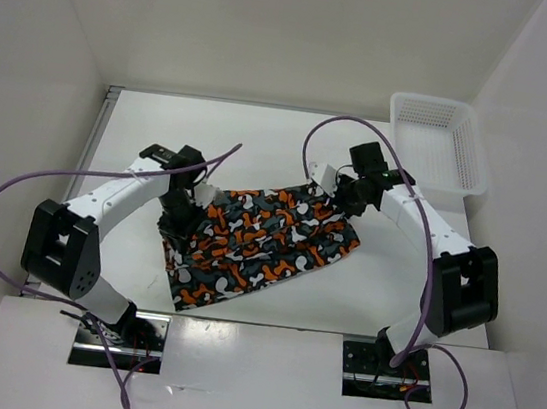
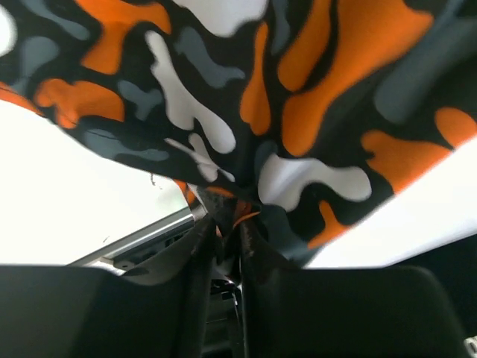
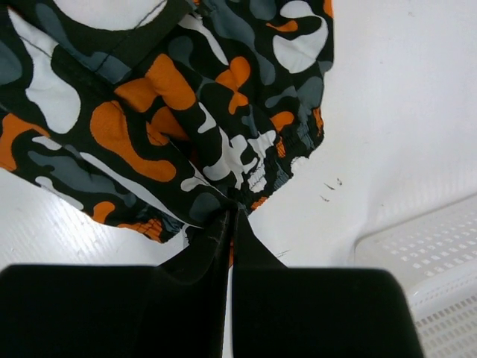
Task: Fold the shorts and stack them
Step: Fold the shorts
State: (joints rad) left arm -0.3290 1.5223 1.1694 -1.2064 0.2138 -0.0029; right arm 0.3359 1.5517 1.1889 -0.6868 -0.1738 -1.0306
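The shorts (image 1: 258, 248), printed with orange, black, white and grey blobs, lie spread on the white table between both arms. My left gripper (image 1: 183, 215) is at their left edge. In the left wrist view its jaws (image 2: 227, 216) stand a narrow gap apart with a bunch of the shorts (image 2: 298, 89) pinched at the tips and lifted. My right gripper (image 1: 339, 205) is at the shorts' upper right corner. In the right wrist view it (image 3: 232, 211) is shut on the hem of the shorts (image 3: 149, 97), well above the table.
A white mesh basket (image 1: 438, 141) stands at the back right, just beyond the right gripper, and shows at the lower right of the right wrist view (image 3: 432, 261). White walls enclose the table on three sides. A purple cable loops off each arm.
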